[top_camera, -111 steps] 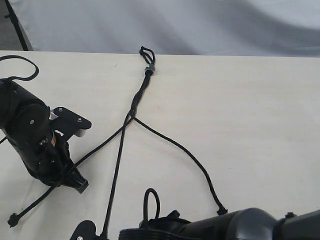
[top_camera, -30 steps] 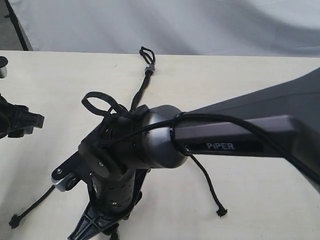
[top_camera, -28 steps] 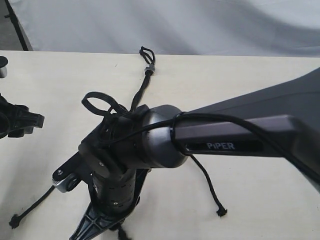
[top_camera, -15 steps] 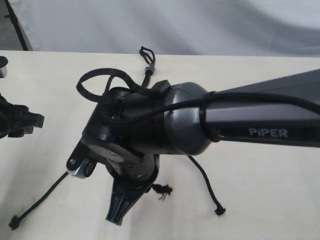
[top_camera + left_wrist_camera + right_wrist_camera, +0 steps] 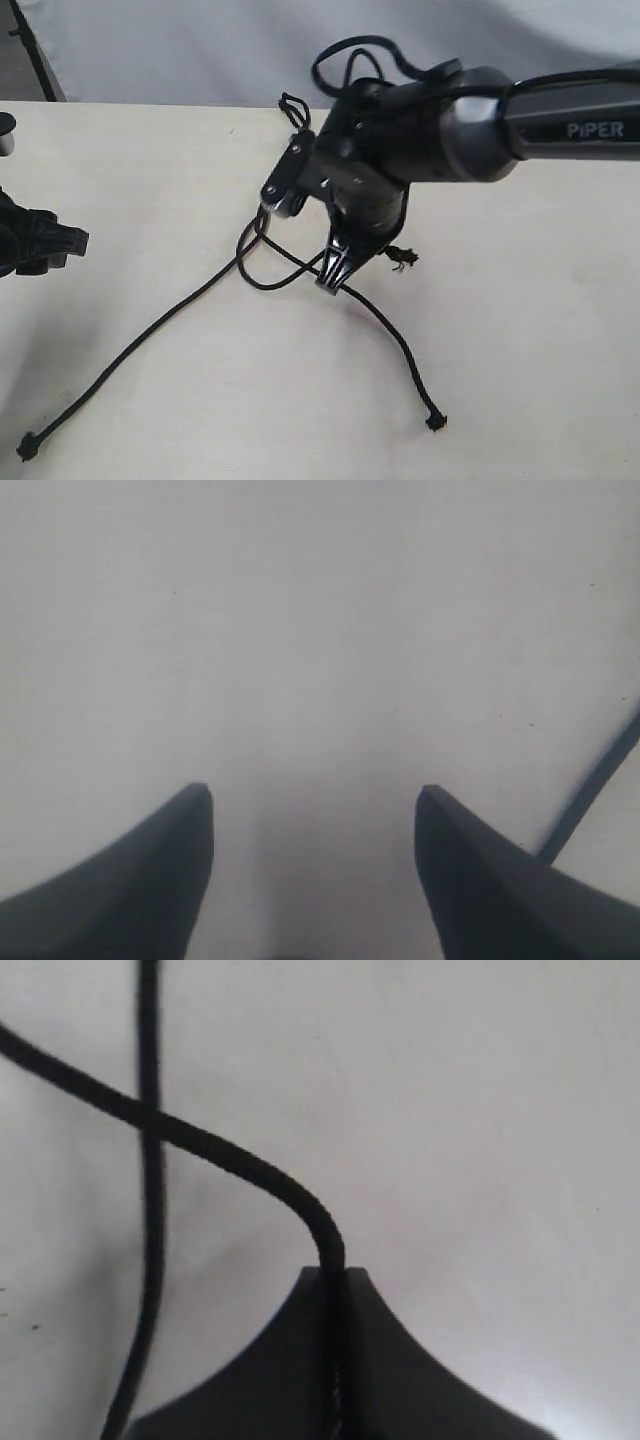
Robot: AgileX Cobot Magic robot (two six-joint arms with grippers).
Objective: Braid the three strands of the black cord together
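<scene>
Black cord [image 5: 293, 130] — loop end at the far edge of the table [image 5: 520, 330], three strands [image 5: 150, 335] fanned nearer. Right gripper [image 5: 333, 272]: pinching the middle strand [image 5: 250, 1172] above the right strand [image 5: 398, 343]. Left gripper [image 5: 313, 810]: spread, empty, well apart. Step, likely — an early crossing; next, lay the middle strand outside the right strand.

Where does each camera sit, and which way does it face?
Exterior view: above the pale table, looking down; shows the right arm, right hand and left arm.
Left wrist view: on the left arm, facing bare table past the open left hand.
Right wrist view: on the right arm, facing the shut right hand pinching a thin matte black rope strand.
Shared: exterior and right wrist views both show that pinched strand.
</scene>
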